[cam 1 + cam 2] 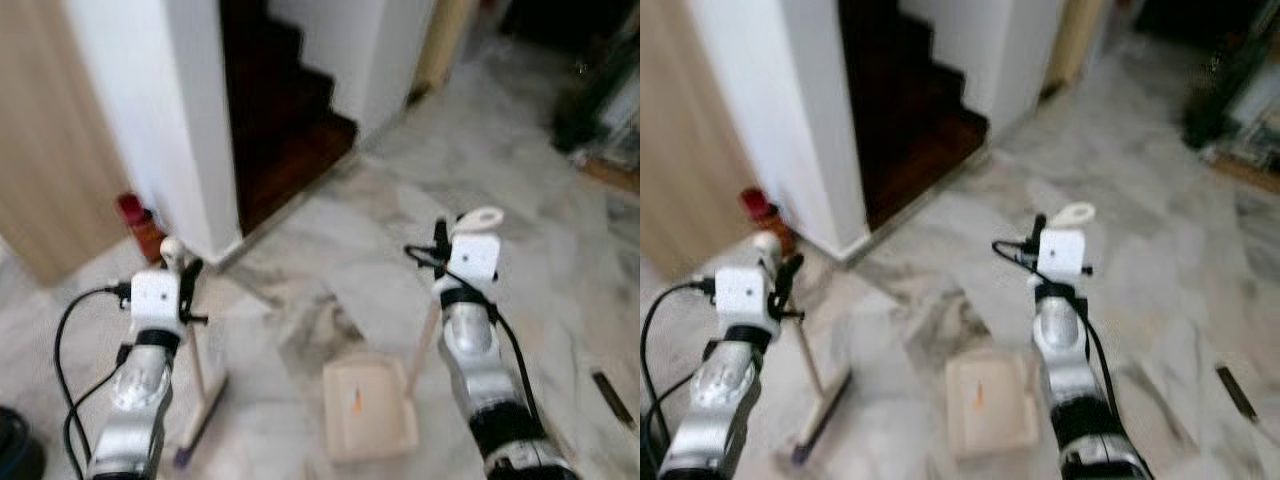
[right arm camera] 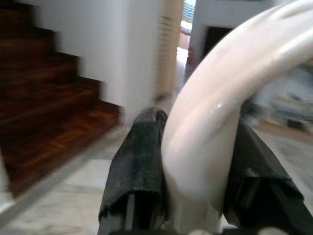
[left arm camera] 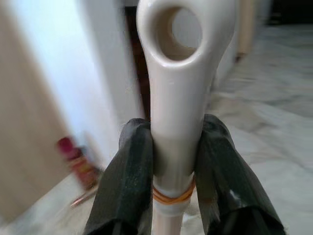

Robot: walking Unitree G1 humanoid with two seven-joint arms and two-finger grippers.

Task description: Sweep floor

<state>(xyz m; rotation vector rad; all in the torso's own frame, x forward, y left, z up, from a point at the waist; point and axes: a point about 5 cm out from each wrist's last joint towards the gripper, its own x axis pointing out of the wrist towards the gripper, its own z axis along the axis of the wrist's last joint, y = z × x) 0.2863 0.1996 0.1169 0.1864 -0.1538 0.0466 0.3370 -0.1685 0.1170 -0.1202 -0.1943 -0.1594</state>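
Observation:
My left gripper (image 3: 176, 161) is shut on the cream broom handle (image 3: 176, 98), just below its eyelet end. The broom (image 1: 197, 375) slants down to its head on the marble floor at lower left. My right gripper (image 2: 195, 161) is shut on the looped cream handle (image 2: 215, 122) of the dustpan. The dustpan (image 1: 368, 408) rests flat on the floor between my two arms, with a small orange scrap (image 1: 357, 402) in its tray. The dustpan's handle top (image 1: 478, 219) shows above my right wrist.
A white pillar (image 1: 170, 110) stands ahead on the left, with dark wooden stairs (image 1: 285, 110) beside it. A red bottle (image 1: 140, 222) sits at the pillar's base. A dark strip (image 1: 611, 398) lies on the floor at right. Clutter lines the far right (image 1: 605, 110).

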